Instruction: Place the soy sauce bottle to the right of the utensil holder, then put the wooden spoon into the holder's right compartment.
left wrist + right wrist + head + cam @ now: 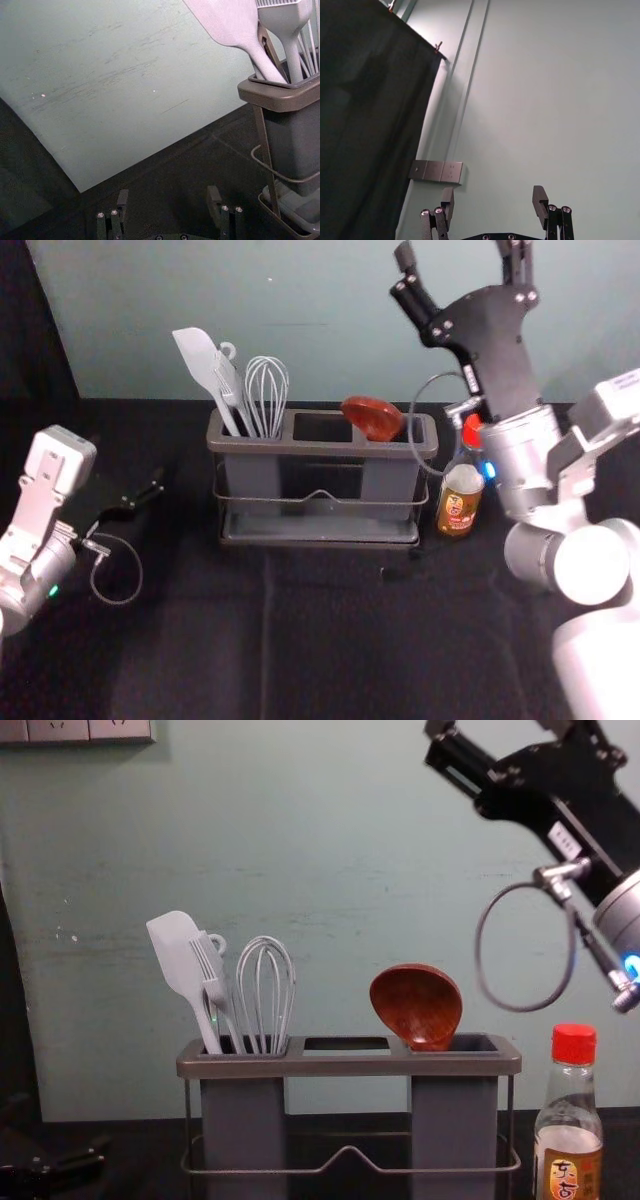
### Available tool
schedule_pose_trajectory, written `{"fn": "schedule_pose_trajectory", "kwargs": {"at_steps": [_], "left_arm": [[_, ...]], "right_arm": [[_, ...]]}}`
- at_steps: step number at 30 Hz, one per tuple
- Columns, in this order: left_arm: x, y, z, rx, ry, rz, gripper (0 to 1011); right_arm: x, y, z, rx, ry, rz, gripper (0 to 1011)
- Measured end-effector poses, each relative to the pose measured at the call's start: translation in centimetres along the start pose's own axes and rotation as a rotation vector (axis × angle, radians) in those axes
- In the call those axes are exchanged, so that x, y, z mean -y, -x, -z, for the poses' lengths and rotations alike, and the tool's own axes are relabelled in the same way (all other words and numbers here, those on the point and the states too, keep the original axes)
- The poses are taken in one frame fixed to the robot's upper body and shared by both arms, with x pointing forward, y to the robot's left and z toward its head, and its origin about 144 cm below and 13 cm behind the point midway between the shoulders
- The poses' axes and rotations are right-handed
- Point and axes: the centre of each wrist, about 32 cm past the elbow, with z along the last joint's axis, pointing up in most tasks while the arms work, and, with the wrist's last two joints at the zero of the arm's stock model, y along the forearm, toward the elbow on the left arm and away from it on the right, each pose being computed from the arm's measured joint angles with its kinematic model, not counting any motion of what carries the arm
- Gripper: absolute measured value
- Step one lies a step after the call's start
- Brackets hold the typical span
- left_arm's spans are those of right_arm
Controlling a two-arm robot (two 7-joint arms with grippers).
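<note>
The soy sauce bottle point(568, 1150) stood just right of the utensil holder point(345, 1066); the wooden spoon point(416, 1005) sat bowl-up in its right compartment, seemingly as asked. The right gripper point(460, 252) was raised, spread and empty, likely for clearance; the left gripper point(168, 194) idled open, left of the holder.

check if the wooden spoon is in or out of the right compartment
In: the wooden spoon stands bowl up, its neck going down into the right compartment; the right tool hangs higher, open and empty.
</note>
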Motion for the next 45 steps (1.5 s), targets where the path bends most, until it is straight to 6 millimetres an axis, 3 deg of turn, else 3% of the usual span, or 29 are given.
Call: {"fn": "schedule_pose_trajectory", "kwargs": {"at_steps": [14,21,35,45], "left_arm": [[0.0,0.0,0.0,0.000,0.000,0.000,1000],[0.0,0.0,0.0,0.000,0.000,0.000,1000],[0.0,0.0,0.0,0.000,0.000,0.000,1000],[0.0,0.0,0.0,0.000,0.000,0.000,1000]], "right_arm": [[0.5,-7.1,-2.1,0.115,0.049,-0.028,1002],[3.2,-9.9,-2.7,0.155,0.193,0.027,1002],[8.6,-11.5,-3.1,0.195,0.548,0.079,1002],[10.9,-11.3,-2.1,0.165,0.720,0.074,1002]]}}
